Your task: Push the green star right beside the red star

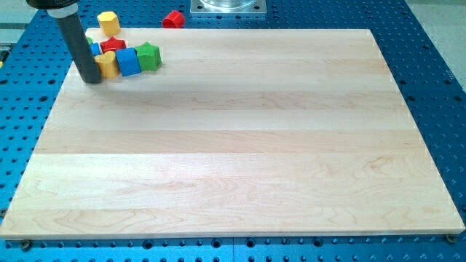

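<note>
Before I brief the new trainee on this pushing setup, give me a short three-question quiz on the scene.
1. True or false: the green star sits at the right end of the block cluster.
2. Which block touches the green star's left side? A) blue cube B) yellow block at the top C) red block off the board
3. My tip stands at the cluster's ____ end.

Key: 1 true; 2 A; 3 left

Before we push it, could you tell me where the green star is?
The green star sits near the view's top left, touching the blue block on its left.
</note>
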You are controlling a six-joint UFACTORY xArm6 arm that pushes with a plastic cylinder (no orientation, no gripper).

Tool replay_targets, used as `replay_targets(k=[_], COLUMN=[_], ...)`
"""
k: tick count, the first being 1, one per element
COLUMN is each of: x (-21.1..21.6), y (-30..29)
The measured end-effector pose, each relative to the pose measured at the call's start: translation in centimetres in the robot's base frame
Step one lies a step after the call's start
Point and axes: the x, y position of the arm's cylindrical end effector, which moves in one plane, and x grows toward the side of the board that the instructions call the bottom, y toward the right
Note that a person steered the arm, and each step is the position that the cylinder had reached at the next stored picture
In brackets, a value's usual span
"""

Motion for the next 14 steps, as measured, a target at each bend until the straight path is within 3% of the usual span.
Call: replay_targets(k=[2,3,4,6,8,10,11,14], x=[-0.1,2.3,2.0,-1.1,-1.5,-2.6,-5.0,-6.4], y=[0.5,0.6,7.1,9.0,9.4,14.2,12.2,11.7])
